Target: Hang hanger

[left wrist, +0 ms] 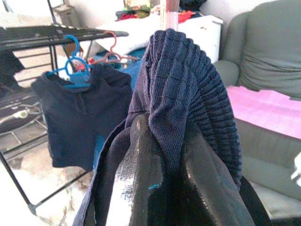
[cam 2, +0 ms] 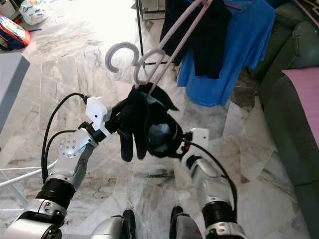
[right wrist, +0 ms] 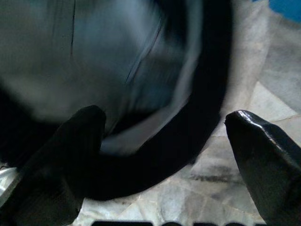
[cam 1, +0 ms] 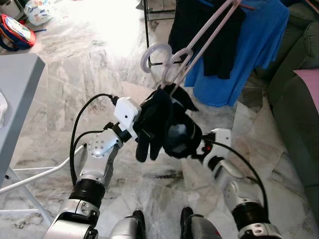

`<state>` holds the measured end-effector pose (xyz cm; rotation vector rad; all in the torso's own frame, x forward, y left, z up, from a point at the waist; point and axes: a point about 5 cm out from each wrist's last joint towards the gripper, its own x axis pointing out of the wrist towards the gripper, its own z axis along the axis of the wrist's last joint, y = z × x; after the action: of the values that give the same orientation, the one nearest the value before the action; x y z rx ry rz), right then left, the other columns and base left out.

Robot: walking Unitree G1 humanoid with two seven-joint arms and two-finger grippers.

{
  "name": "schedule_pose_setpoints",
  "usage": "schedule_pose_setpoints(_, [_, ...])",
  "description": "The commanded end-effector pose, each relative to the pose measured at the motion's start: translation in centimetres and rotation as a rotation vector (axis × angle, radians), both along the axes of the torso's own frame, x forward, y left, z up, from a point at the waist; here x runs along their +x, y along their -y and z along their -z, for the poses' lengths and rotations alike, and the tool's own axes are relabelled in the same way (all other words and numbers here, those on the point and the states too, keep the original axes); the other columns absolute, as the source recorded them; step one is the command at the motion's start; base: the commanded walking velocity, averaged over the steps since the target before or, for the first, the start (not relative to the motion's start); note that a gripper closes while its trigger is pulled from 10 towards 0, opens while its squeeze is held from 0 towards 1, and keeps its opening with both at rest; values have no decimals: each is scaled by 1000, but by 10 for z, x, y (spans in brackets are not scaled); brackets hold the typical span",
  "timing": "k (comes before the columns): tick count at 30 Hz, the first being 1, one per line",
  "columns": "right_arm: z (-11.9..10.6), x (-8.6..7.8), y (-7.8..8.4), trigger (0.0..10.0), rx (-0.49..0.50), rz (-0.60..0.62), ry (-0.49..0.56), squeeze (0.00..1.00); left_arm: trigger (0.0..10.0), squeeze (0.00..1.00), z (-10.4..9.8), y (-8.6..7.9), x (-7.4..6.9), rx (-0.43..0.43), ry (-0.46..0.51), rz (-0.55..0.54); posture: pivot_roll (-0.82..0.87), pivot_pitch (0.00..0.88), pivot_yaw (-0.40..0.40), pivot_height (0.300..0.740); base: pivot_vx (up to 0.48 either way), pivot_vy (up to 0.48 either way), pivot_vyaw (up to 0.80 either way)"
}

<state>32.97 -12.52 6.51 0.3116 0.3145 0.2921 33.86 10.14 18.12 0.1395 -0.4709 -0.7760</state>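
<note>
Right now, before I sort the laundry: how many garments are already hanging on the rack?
2: a dark garment on a blue hanger, and a blue garment beside it, partly behind. More may be hidden past the frame.

Daylit room, blown-out glare on the marble floor (cam 1: 114,30) (far side), right wrist view blurred

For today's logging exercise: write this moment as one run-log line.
left gripper: shut on dark garment | right gripper: open, at garment | pink hanger: raised before clothes rack | not yet hung
</note>
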Motion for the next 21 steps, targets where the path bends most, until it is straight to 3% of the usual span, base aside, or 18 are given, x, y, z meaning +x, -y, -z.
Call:
schedule_pose_setpoints(1, [3,-1,-2,10000,-4,-2,-24,0,0,0,-4,-2,-1,-6,19,-9,15,284,30,740,0,0,0])
schedule_pose_setpoints(9, [5,-1,-2,10000,-9,13,-26,0,0,0,-11,-1,-2,-20,26,-1,15,283,29,740,0,0,0])
schedule_pose_setpoints(17, [10,3,17,10000,28,161,-74,0,0,0,-22,1,-8,-50,36,46,18,285,38,740,0,0,0])
schedule_pose_setpoints(21, [14,2,18,10000,61,186,-101,0,0,0,-30,6,-13,-67,47,81,19,290,41,740,0,0,0])
